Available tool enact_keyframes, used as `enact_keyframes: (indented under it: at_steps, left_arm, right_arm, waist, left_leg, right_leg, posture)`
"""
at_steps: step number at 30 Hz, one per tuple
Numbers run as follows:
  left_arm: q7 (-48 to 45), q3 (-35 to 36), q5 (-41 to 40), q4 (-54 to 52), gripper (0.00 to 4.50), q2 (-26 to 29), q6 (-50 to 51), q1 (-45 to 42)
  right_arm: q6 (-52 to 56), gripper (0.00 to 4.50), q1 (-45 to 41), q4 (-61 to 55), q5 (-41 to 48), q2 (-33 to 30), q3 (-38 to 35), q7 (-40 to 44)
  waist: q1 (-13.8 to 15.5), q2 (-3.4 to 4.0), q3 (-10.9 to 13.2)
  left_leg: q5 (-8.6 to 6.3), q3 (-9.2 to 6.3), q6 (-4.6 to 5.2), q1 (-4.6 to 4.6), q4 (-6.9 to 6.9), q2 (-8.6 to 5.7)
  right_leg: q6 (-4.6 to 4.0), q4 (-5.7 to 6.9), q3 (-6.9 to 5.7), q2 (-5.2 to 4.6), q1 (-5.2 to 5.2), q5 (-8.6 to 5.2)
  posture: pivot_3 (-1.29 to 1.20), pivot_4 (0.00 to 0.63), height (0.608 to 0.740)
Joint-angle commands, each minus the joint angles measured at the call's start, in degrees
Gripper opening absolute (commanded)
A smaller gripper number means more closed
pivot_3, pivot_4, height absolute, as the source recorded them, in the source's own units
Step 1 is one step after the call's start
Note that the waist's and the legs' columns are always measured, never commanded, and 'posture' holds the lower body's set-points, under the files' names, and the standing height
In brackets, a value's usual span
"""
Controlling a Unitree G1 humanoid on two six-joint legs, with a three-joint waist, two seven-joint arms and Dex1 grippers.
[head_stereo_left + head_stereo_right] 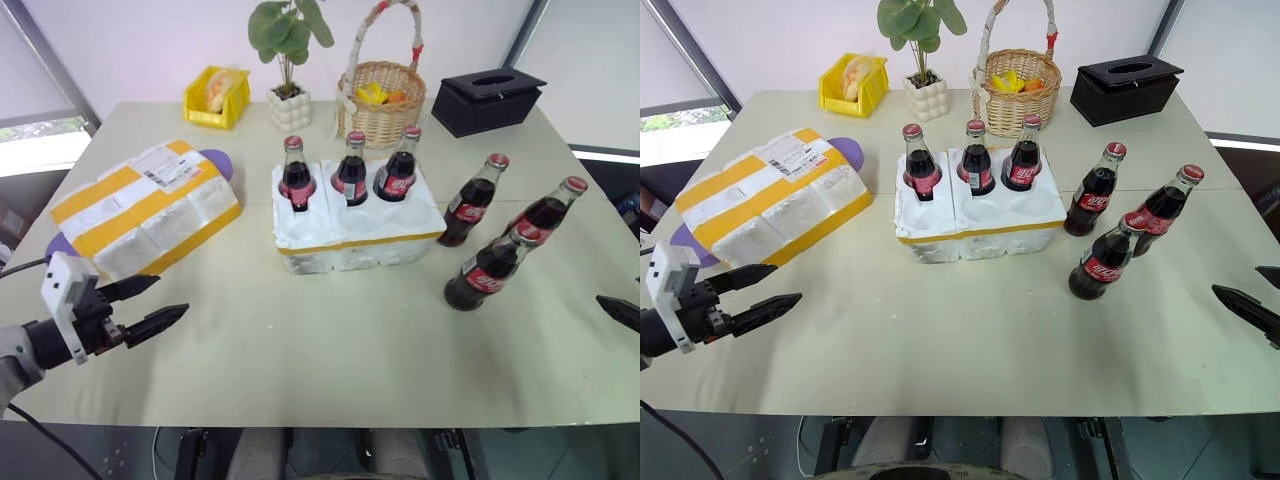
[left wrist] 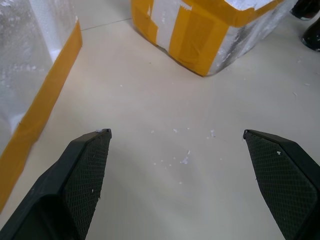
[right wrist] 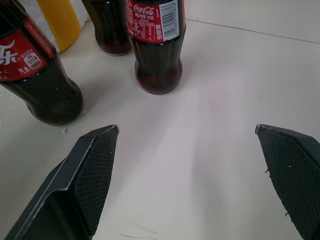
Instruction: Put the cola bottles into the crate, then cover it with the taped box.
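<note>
Both claws hang wide and empty: left claw (image 1: 155, 302) nearest, in front of the box (image 1: 146, 207), left of the crate (image 1: 357, 232); right claw (image 1: 1245, 295) right of it. Three bottles (image 1: 349, 170) sit in the crate's back holes; three loose bottles (image 1: 488, 270) cluster right, so grabbing one risks toppling its neighbours

Table (image 1: 330, 350): pale beige, plain. Crate (image 1: 355, 235): white foam, yellow tape band along its side, more yellow strips on its left end. Cola bottles (image 1: 485, 270): dark brown liquid, red caps, red labels with white lettering. Taped box (image 1: 145, 210): white foam crossed by broad yellow bands, white printed label. Under it, something purple, possibly a mat (image 1: 215, 160). Bin (image 1: 217, 97): yellow. Basket (image 1: 382, 105): tan wicker, yellow contents. Box (image 1: 487, 98): black. Plant (image 1: 290, 30): green leaves, white pot. Gripper fingers (image 2: 85, 185): black, cross-hatched pads.
</note>
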Motion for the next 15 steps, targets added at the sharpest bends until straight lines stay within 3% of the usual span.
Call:
enact_keyframes:
  at_steps: [1,15]
  left_arm:
    - [0.53,-0.32,1.36,0.73,4.44,0.96,-1.57,-1.11]
    - [0.09,-1.26,3.41,2.63,4.44,1.43,-1.81,-2.77]
  right_arm:
    - [0.3,4.5,0.32,-1.86,1.11,-0.05,-3.04,-0.38]
    - [3.23,4.5,2.99,-4.87,2.73,0.73,-4.98,-0.62]
  waist:
    - [0.01,-0.02,-0.01]
    - [0.03,-0.06,-0.01]
  left_leg:
    - [0.0,0.0,0.0,0.0,0.0,0.01]
    - [0.0,0.04,0.0,0.02,0.0,0.05]
  right_leg:
    - [0.0,0.01,0.0,0.01,0.0,0.0]
    - [-0.02,0.05,0.06,0.05,-0.03,0.01]
  posture:
    - [0.0,0.15,0.74]
    - [0.0,0.15,0.74]
